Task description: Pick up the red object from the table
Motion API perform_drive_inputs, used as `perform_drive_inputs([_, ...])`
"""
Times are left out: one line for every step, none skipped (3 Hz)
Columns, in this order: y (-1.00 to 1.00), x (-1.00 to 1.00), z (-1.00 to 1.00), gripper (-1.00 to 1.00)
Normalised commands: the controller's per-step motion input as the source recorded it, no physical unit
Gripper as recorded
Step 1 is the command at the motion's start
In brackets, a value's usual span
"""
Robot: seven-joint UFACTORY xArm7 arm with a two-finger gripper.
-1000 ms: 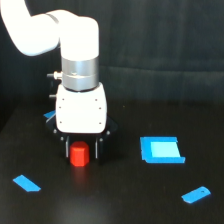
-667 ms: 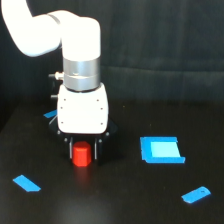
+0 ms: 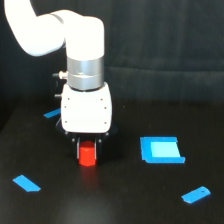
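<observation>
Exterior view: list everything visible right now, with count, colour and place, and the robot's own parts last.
Small stubby red block: one, red, between the gripper's fingers, low over the table.
Flat blue square tray-like piece: one, light blue, on the exterior view's right.
Small flat blue strips: three, blue; front left, front right, one partly hidden behind the arm.
Matte black table: one, black, under everything.
Dark curtain backdrop: one, dark, behind.
White robot arm: one, white with a silver wrist.
Gripper: one, black fingers around the block.

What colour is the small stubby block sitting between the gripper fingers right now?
Red-orange. The small stubby block shows best in the exterior view, between the gripper fingers.
</observation>
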Motion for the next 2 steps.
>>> perform_drive_inputs([0.03,0.03,0.93,-1.0])
perform_drive_inputs([0.03,0.0,1.0,-0.93])
